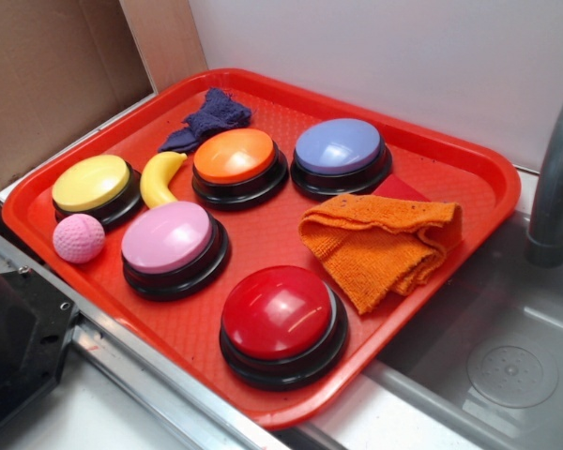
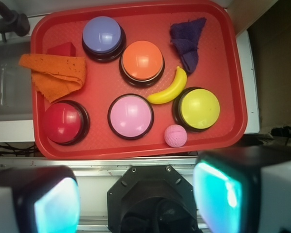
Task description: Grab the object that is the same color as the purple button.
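A small dark purple knitted cloth (image 1: 209,118) lies wrinkled at the far left corner of the red tray (image 1: 469,169); in the wrist view the cloth (image 2: 188,41) is at the tray's (image 2: 136,148) upper right. The purple button (image 1: 340,148) with a lavender-blue dome stands at the tray's back; it also shows in the wrist view (image 2: 102,35). My gripper (image 2: 136,199) is open and empty, high above the robot base, well short of the tray. The gripper is out of the exterior view.
On the tray: orange button (image 1: 235,159), yellow button (image 1: 93,185), pink button (image 1: 169,240), red button (image 1: 279,316), banana (image 1: 159,176), pink ball (image 1: 78,237), orange cloth (image 1: 385,242) over a red block (image 1: 399,187). A sink (image 1: 507,366) with faucet (image 1: 554,187) lies right.
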Tool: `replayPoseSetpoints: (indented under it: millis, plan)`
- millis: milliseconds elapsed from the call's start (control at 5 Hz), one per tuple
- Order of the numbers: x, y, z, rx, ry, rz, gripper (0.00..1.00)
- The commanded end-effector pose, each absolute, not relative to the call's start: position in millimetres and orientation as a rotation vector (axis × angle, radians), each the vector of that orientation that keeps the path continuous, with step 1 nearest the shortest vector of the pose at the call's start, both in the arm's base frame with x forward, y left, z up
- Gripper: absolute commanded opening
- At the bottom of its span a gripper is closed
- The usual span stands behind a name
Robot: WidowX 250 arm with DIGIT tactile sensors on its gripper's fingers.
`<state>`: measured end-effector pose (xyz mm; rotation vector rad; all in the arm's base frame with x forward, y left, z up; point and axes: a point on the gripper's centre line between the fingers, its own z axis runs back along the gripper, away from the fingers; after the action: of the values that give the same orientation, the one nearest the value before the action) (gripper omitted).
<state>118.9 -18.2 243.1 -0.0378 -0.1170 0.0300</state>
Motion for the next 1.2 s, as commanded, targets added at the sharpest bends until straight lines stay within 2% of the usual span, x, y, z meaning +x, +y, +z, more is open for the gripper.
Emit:
replayPoseSetpoints:
  millis: [0,400,600,1000]
  plan:
    - [119,-18,243,-0.038,-0.117,0.030,1.00]
    - [170,-9,220,-0.048,-0.138,0.173,1.00]
    - [201,11,199,-0.015,-0.151,0.298,1.00]
    - [255,46,160,-0.014,-0.266,0.539,1.00]
